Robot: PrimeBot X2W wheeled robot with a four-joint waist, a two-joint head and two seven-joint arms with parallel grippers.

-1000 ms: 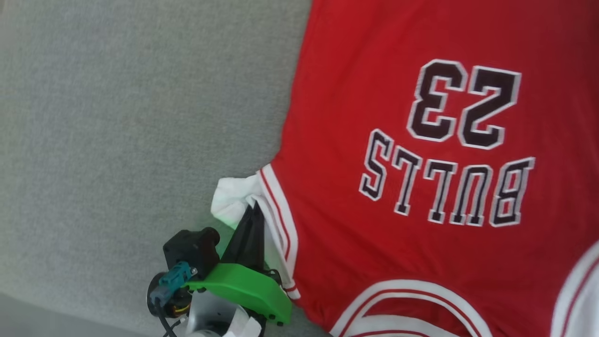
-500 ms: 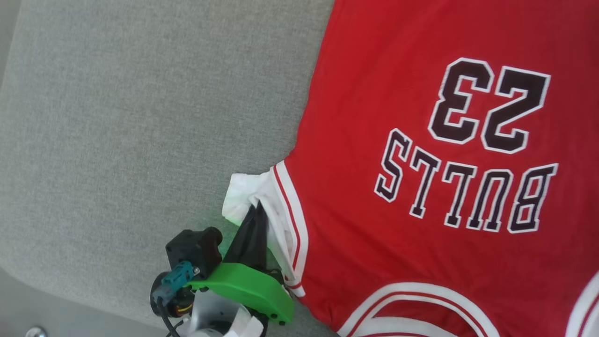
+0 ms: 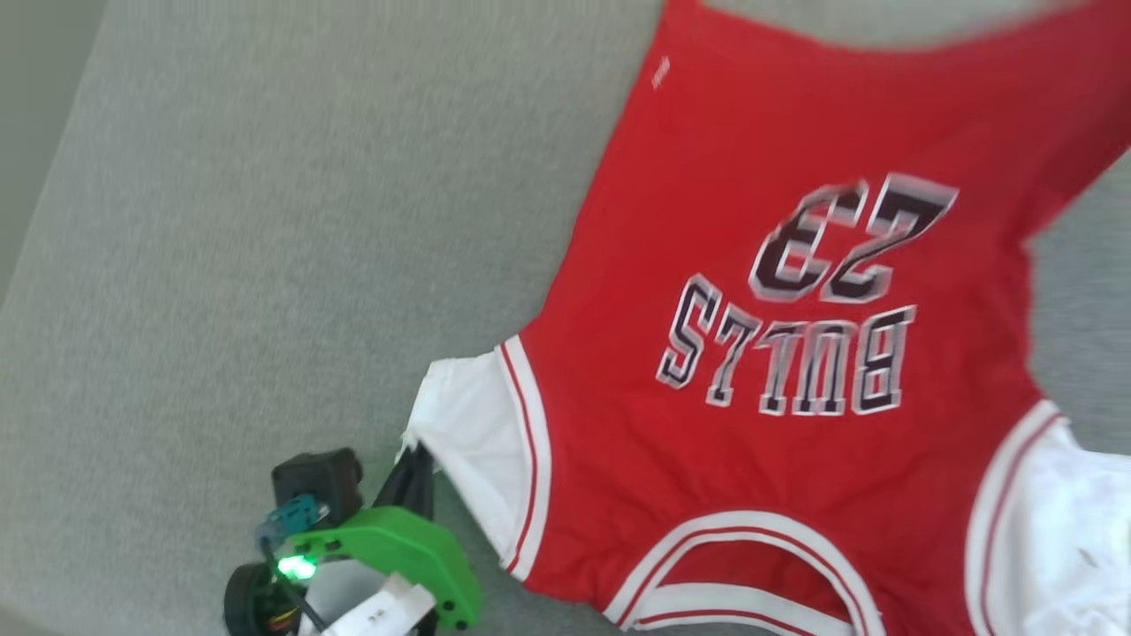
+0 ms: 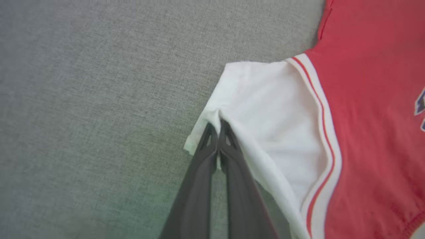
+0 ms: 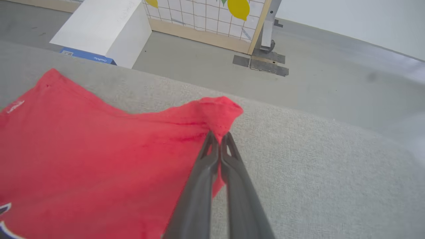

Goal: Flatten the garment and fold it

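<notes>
The garment (image 3: 707, 177), a red jersey with white sleeves and an upside-down black-and-white print, lies spread on the grey surface. My left gripper (image 3: 415, 459) sits at its near-left corner. The left wrist view shows that left gripper (image 4: 218, 127) shut on the outer edge of the white sleeve (image 4: 272, 109), which is pulled out flat. In the right wrist view my right gripper (image 5: 219, 137) is shut on a far corner of the red hem (image 5: 219, 109), lifting it into a small peak. The other white sleeve (image 3: 1060, 530) lies crumpled at the near right.
The grey fabric surface (image 3: 265, 221) stretches wide to the garment's left, and its left edge (image 3: 53, 177) runs diagonally. Beyond its far edge is floor with a white box (image 5: 103, 30) and a tiled panel (image 5: 206, 16).
The head camera has pulled back and shifted. The white sleeve in my left gripper was bunched and now lies stretched flat. The print now looks skewed toward the far right.
</notes>
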